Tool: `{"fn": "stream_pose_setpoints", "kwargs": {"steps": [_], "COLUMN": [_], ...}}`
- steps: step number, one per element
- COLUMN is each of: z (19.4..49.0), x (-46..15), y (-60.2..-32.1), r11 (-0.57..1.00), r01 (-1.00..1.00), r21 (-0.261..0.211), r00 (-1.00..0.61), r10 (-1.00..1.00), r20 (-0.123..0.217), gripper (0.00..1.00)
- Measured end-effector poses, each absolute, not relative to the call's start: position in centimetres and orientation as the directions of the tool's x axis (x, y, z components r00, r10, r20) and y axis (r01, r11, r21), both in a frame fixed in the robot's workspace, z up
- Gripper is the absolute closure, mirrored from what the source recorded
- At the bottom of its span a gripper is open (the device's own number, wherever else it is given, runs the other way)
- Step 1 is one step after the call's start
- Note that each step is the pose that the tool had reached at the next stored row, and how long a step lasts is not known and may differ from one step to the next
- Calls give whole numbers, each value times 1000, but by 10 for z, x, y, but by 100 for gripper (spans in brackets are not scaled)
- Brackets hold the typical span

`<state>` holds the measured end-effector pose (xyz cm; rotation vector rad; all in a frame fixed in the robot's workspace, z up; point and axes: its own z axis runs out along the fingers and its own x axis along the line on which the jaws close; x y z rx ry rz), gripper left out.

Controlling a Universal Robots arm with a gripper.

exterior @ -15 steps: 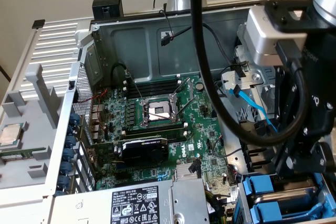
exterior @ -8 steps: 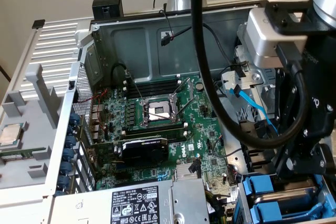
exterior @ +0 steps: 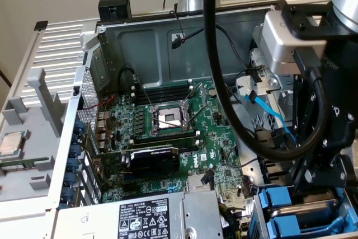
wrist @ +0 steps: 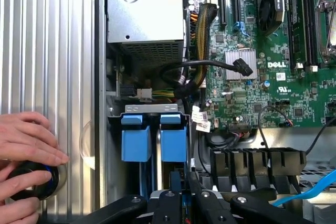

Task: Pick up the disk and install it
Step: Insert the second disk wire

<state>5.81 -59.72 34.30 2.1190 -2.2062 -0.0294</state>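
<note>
Blue plastic is what jumps out closest to the camera: two blue drive carriers (exterior: 291,208) sit side by side in the bay at about 5 o'clock in the exterior view. The gripper (wrist: 182,203) hangs right over them. Its black fingers (wrist: 167,205) are pulled in narrow. I can't make out from here whether there's a disk between them, let alone read a label.

Also up front, at 6 o'clock, is the silver power supply (exterior: 168,216) with its white sticker. On the ribbed silver panel (wrist: 52,51) next to the case, a person's hand (wrist: 26,140) rests on a round black thing with a blue ring (wrist: 31,182).

Moving back, the black graphics card (exterior: 154,160) lies across the green motherboard (exterior: 218,160), and the open CPU socket (exterior: 168,118) is dead centre. Out at 9 o'clock, well apart from the case, a small square processor chip (exterior: 11,144) sits on a grey tray (exterior: 39,121).

Farthest off is the grey rear wall of the case (exterior: 145,43), with a loose black cable (exterior: 182,32) dangling at 12 o'clock and a black box (exterior: 114,6) perched at 11.
</note>
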Motion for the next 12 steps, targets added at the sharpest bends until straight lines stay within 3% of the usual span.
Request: {"fn": "stream_pose_setpoints", "kwargs": {"steps": [12], "z": [343], "x": [58], "y": [-597], "r11": [42], "r01": [-997], "r21": [66], "r00": [-39], "r10": [-998], "r20": [46], "gripper": [84]}}
